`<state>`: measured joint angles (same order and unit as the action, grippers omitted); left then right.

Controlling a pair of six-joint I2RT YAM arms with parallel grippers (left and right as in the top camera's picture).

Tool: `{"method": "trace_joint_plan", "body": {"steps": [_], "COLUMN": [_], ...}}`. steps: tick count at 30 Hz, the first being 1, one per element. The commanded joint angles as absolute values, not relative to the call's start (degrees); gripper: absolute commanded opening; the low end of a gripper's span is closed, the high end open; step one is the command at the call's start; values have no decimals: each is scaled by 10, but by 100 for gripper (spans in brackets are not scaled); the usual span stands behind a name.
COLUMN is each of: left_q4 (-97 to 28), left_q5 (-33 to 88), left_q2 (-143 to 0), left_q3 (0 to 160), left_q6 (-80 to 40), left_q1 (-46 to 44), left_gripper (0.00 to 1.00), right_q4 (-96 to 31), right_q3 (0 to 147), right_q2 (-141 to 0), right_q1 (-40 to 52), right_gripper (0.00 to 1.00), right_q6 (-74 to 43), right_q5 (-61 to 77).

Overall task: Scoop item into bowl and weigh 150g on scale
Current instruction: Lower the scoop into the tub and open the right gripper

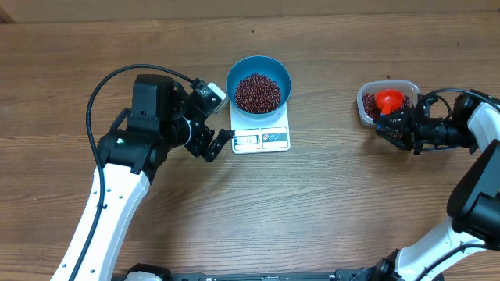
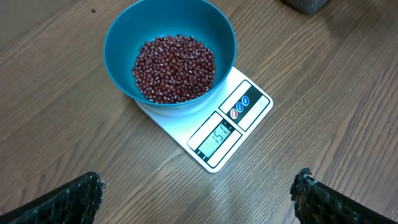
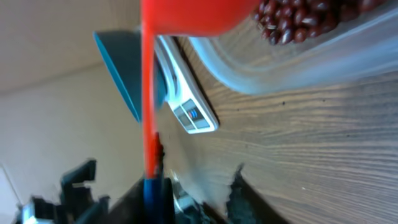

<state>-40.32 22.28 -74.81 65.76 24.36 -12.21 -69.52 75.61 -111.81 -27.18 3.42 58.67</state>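
Hovering left pincer (image 2: 198,180) spread beside scale (image 2: 214,124); right pincer (image 1: 394,125) at scoop (image 1: 388,100) in tub (image 1: 364,109), arm outstretched, grip unclear

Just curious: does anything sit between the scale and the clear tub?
Nothing; overhead, only bare table lies between the scale and the clear tub.
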Motion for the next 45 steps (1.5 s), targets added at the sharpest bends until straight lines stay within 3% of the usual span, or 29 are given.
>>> {"method": "trace_joint_plan", "body": {"steps": [1, 3, 12, 22, 37, 42, 45], "left_q4": [-403, -403, -403, -403, -403, -403, -403], "left_q5": [224, 224, 224, 224, 224, 224, 224], "left_q2": [-749, -749, -749, -749, -749, -749, -749], "left_q3": [660, 660, 660, 660, 660, 659, 659], "left_q6": [240, 240, 240, 240, 240, 240, 240], "left_q1": [-116, -116, -116, -116, -116, -116, -116], "left_gripper": [99, 100, 99, 100, 100, 100, 100], "right_q4": [-694, -694, -695, -627, -643, -679, -680], "right_q3": [753, 753, 753, 734, 683, 683, 683], "right_q2": [-1109, -1109, -1109, -1109, -1109, -1109, -1109], "right_q1": [-270, -270, -262, -217, -227, -227, -234], "right_gripper": [45, 46, 69, 72, 78, 98, 100], "right_q6": [10, 8, -9, -62, -105, -105, -108], "right_q5": [596, 596, 595, 566, 613, 616, 601]}}
